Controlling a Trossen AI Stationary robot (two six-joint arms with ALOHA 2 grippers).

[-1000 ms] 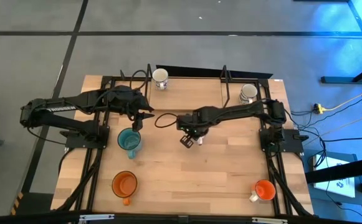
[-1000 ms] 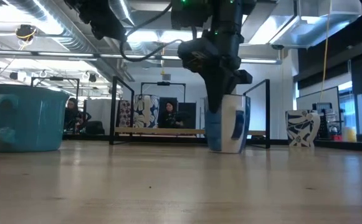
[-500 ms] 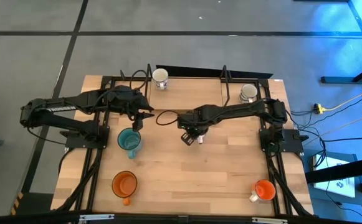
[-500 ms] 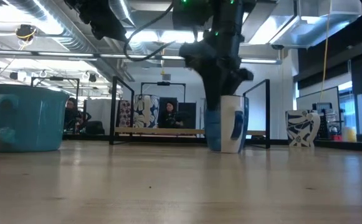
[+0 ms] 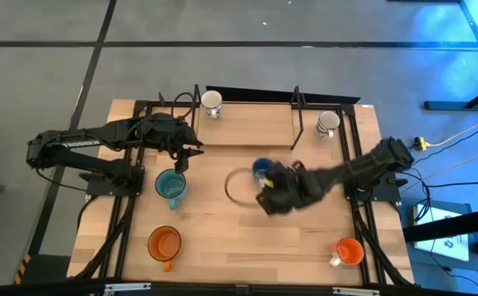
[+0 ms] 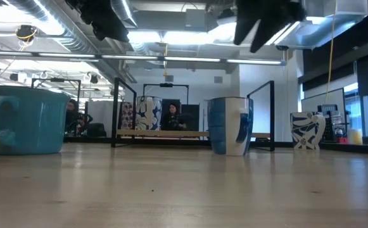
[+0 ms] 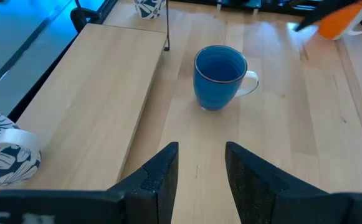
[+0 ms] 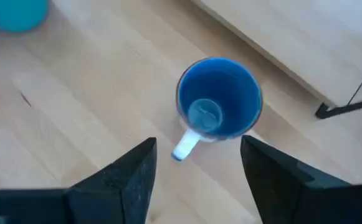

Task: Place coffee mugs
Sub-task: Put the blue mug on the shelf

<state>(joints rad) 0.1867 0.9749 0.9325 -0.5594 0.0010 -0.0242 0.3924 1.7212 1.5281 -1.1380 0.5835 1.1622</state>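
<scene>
A dark blue mug (image 5: 262,168) stands upright on its base at the table's middle, also seen in the right wrist view (image 8: 218,96) and the low view (image 6: 230,125). My right gripper (image 8: 196,180) hangs open above and just near of it, touching nothing, and shows in the high view (image 5: 270,196). My left gripper (image 5: 191,154) waits open above the table, far of the teal mug (image 5: 170,186). Its fingers (image 7: 161,174) point toward the blue mug (image 7: 221,76). Two white mugs (image 5: 212,101) (image 5: 327,122) stand at the far edge. Two orange mugs (image 5: 164,243) (image 5: 348,251) stand near the front edge.
A raised light wooden board (image 5: 255,127) lies along the far side, with thin black posts (image 5: 296,123) standing at it. Black arm frames (image 5: 127,222) (image 5: 358,214) run down both table sides. Bare wood lies between the two orange mugs.
My right gripper has opened and let go of the blue mug. It has then risen and drawn back toward the table's near right. The blue mug stays upright on the table where it was set.
</scene>
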